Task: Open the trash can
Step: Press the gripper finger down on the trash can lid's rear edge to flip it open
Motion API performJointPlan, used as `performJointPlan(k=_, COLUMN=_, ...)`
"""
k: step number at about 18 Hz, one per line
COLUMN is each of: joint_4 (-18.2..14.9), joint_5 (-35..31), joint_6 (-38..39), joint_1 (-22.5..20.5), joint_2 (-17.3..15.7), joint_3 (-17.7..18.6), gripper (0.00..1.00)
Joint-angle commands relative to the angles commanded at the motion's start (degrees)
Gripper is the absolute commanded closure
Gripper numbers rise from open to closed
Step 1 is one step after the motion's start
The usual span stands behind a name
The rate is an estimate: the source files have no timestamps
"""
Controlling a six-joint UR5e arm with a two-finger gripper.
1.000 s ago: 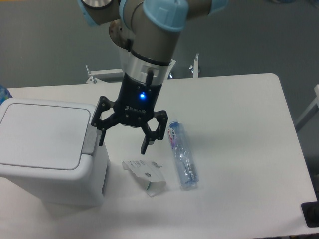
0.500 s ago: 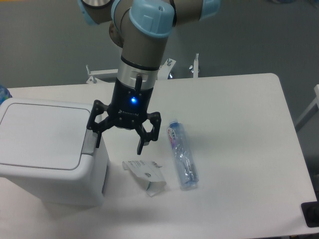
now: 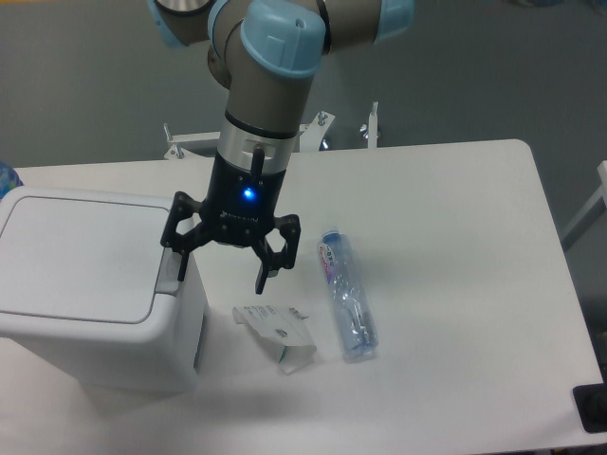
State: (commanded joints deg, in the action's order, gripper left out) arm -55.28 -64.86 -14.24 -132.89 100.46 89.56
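The trash can (image 3: 90, 294) is a large white boxy bin at the left of the table, its flat lid (image 3: 81, 256) down. A grey push-button tab (image 3: 168, 276) sits on its right rim. My gripper (image 3: 220, 275) is open, fingers pointing down, just right of the bin. Its left finger (image 3: 180, 263) hangs at the grey tab, touching or nearly touching it. Its right finger (image 3: 263, 274) hangs over the table. Nothing is held.
A crumpled white paper carton (image 3: 277, 334) lies on the table below the gripper. A clear plastic bottle (image 3: 346, 303) with a blue label lies to its right. A metal frame (image 3: 275, 137) stands behind the table's far edge.
The gripper has moved left toward the bin's grey tab, still open. The bin, carton and bottle have not moved.
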Motion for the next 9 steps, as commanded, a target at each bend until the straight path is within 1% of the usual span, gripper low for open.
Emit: performJointPlan(k=9, joint_4=0.1, joint_5=0.0, joint_6=0.0, joint_1=0.2, joint_2=-0.1, joint_3=0.7, gripper=0.00)
